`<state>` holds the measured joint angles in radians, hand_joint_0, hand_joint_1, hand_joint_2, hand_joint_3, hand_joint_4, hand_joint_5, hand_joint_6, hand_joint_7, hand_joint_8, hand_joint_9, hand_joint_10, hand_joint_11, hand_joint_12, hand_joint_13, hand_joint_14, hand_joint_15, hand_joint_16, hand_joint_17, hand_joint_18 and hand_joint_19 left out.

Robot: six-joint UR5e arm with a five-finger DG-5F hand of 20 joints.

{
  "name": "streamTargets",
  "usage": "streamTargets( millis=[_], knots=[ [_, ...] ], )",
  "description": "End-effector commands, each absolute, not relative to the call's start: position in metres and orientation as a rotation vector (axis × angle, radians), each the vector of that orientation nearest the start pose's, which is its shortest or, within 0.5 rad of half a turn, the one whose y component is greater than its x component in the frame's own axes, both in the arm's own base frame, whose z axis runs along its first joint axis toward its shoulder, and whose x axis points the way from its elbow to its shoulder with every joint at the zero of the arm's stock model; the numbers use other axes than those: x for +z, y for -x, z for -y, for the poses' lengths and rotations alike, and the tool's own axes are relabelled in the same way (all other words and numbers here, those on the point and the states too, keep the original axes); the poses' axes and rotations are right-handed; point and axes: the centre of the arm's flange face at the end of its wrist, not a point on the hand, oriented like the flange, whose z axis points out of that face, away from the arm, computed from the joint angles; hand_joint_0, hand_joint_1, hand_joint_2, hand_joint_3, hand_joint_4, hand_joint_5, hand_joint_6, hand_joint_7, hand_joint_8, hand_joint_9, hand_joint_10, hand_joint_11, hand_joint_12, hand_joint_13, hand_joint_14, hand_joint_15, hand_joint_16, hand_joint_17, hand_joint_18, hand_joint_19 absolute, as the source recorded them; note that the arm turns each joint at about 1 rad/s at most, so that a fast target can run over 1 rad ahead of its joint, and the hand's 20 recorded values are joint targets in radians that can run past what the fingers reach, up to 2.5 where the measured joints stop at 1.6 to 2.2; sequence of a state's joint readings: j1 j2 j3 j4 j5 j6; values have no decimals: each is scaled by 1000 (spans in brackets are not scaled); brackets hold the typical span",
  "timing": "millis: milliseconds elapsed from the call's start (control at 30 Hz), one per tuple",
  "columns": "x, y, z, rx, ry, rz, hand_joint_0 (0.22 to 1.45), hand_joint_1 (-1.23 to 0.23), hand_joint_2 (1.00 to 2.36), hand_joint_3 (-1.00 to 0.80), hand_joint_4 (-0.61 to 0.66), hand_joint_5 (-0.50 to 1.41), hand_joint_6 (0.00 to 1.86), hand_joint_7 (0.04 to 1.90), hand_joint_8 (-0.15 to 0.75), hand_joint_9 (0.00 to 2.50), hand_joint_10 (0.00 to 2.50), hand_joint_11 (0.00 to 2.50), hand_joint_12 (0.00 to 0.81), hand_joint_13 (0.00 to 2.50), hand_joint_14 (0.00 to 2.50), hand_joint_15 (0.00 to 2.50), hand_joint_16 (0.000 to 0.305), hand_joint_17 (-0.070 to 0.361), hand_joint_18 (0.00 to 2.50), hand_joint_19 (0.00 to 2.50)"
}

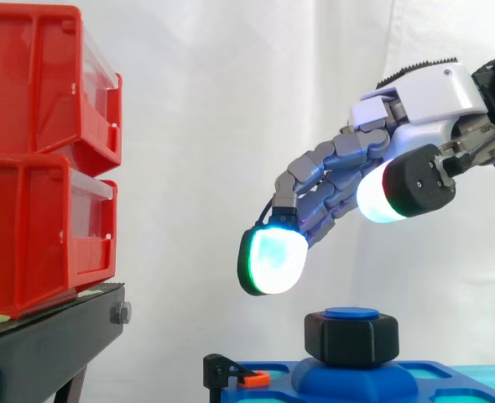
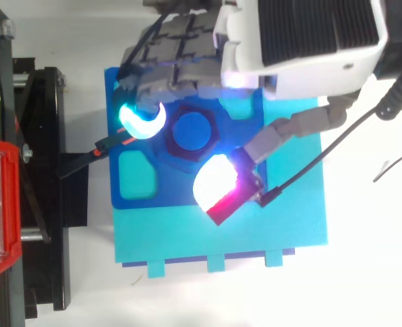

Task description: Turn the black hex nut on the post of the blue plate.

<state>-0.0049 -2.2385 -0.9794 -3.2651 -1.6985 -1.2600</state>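
Note:
The black hex nut [image 1: 351,338] sits on the blue post [image 2: 190,131] that rises from the blue plate [image 1: 373,379]. My hand [image 1: 415,105] hovers above it, reaching in from the right and tilted down to the left. Its fingers [image 1: 273,259] are stretched out and relaxed, with the glowing pads a little above the nut and clear of it. From above, one lit pad [image 2: 141,120] lies to the nut's left and the thumb pad [image 2: 216,182] below right, with the nut [image 2: 170,148] between them untouched. The hand is open and holds nothing.
Two stacked red bins [image 1: 42,159] stand on a black stand [image 1: 46,344] at the left. A small black and orange clamp [image 1: 235,375] sits at the plate's left edge. The plate rests on a cyan base [image 2: 221,235]. A white curtain hangs behind.

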Motion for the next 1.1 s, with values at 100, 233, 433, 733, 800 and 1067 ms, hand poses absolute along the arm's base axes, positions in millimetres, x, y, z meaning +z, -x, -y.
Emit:
streamTargets(
  millis=[100,233,433,733,800,1067],
  knots=[
    [349,-736,98,319,-190,-1769,475,-406,1000,-500,235,-183,502,804,264,410,0,0,388,441,4,108,58,131,193,190],
    [346,-737,83,309,-194,-1777,475,-407,1000,-500,231,-183,502,803,264,408,0,0,388,441,5,104,58,131,193,189],
    [344,-736,75,312,-191,-1797,475,-406,1000,-500,232,-182,502,807,264,410,0,0,388,442,4,101,58,131,194,191],
    [334,-733,72,313,-190,-1819,475,-405,1000,-500,231,-182,503,800,265,413,0,0,389,440,4,104,58,131,193,195],
    [334,-733,72,313,-190,-1820,476,-404,1000,-500,233,-182,503,803,264,413,0,0,389,441,4,105,58,131,192,190],
    [333,-731,75,310,-194,-1829,476,-405,1000,-500,233,-182,503,803,264,408,0,0,389,440,4,108,58,131,192,191]
  ],
)
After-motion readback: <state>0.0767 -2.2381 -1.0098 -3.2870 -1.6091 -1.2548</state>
